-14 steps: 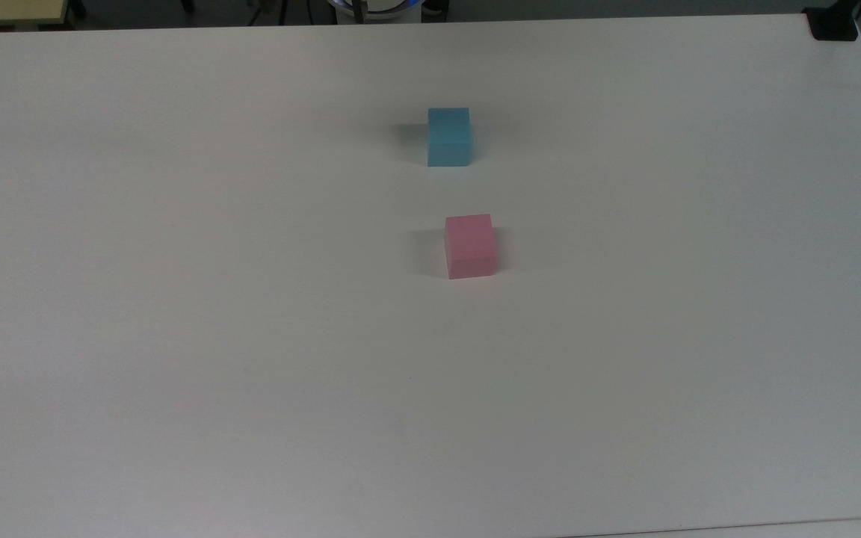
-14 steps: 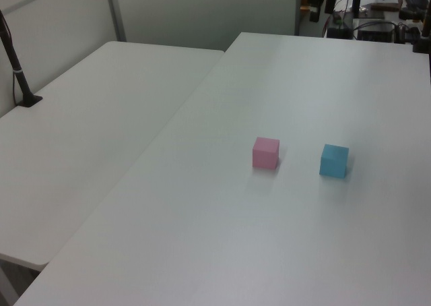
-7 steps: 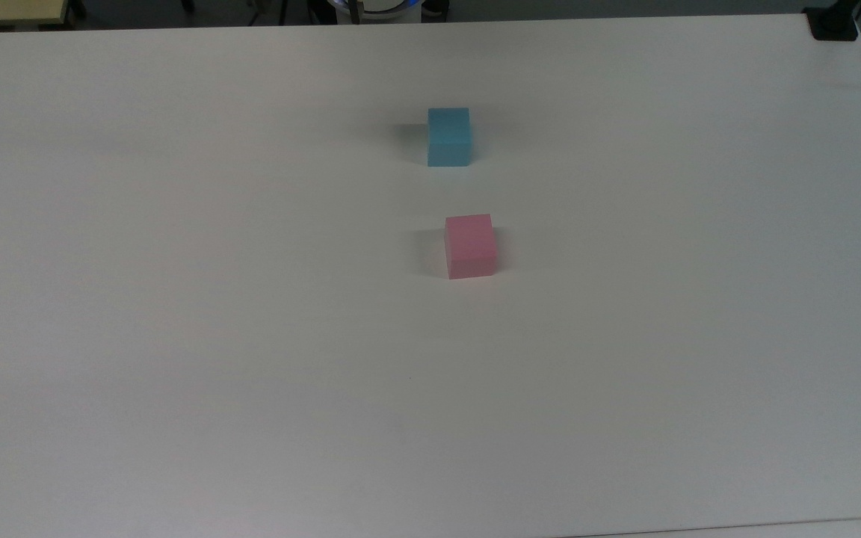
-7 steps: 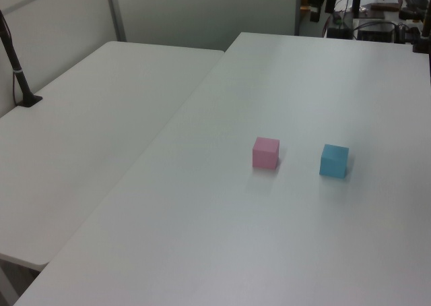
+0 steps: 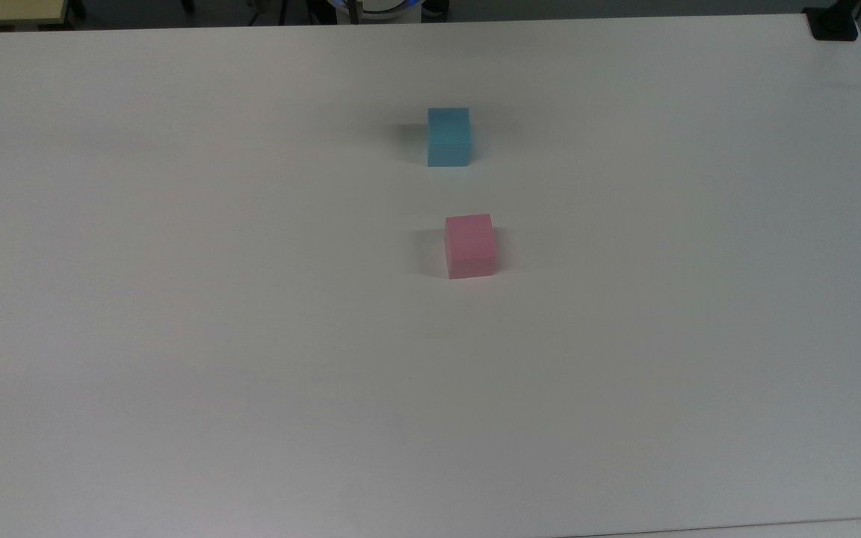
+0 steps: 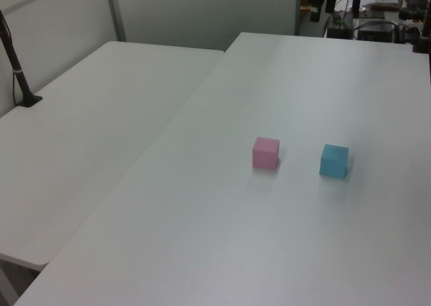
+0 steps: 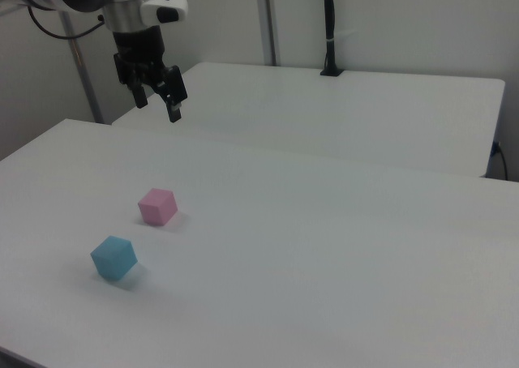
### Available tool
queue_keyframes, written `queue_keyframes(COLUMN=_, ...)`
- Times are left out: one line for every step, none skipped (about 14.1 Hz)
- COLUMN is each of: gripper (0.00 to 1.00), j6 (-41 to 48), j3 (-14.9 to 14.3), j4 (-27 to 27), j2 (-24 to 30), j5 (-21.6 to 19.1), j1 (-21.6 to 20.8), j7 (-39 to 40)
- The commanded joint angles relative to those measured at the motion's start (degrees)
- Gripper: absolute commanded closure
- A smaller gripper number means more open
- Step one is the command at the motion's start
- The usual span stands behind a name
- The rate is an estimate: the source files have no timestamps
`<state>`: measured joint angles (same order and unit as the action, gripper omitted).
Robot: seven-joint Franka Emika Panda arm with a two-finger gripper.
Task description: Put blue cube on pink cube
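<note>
White table point(image 7: 340, 246), blue cube point(image 7: 113, 258) well below raised open pincer point(image 7: 156, 102)

blue cube point(image 5: 448, 136): on counter point(image 5: 176, 336), apart from pink cube point(image 5: 469, 245)
top view: blue above pink
left view: pink left of blue

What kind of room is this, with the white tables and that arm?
Probably a robotics lab or test room. A robot arm's gripper hangs over a bare white table holding just a blue cube and a pink cube, with cables and equipment at the edge.
</note>
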<state>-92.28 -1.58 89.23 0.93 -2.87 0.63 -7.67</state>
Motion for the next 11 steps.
queue_keyframes(gripper=0.0, j6=1.9, j3=0.1, j4=-0.6, j2=0.1, j5=1.1, j1=0.3, j7=0.2)
queue_keyframes(gripper=0.0, j6=1.9, j3=0.1, j4=-0.6, j2=0.0, j5=1.1, j1=0.3, j7=0.2)
queue_keyframes(gripper=0.0, j6=1.9, j3=0.0, j4=-0.6, j2=0.0, j5=1.1, j1=0.3, j7=0.2)
queue_keyframes(gripper=0.0, j6=2.7, j3=-0.1, j4=-0.8, j2=-0.1, j5=1.0, j1=0.3, j7=0.3)
queue_keyframes(gripper=0.0, j6=4.5, j3=-0.2, j4=-0.9, j2=-0.1, j5=0.7, j1=0.3, j7=0.3)
queue_keyframes(gripper=0.0, j6=5.3, j3=-0.1, j4=-0.9, j2=-0.1, j5=0.9, j1=0.3, j7=0.3)
queue_keyframes(gripper=0.0, j6=5.4, j3=0.0, j4=-0.9, j2=-0.1, j5=1.0, j1=0.3, j7=0.3)
queue_keyframes(gripper=0.0, j6=5.4, j3=0.1, j4=-0.9, j2=-0.1, j5=1.0, j1=0.3, j7=0.3)
queue_keyframes(gripper=0.0, j6=5.4, j3=0.2, j4=-0.9, j2=-0.1, j5=1.0, j1=0.3, j7=0.3)
queue_keyframes(gripper=0.0, j6=5.4, j3=0.2, j4=-0.9, j2=0.0, j5=1.1, j1=0.3, j7=0.4)
queue_keyframes(gripper=0.0, j6=5.3, j3=0.2, j4=-0.8, j2=0.0, j5=1.1, j1=0.3, j7=0.5)
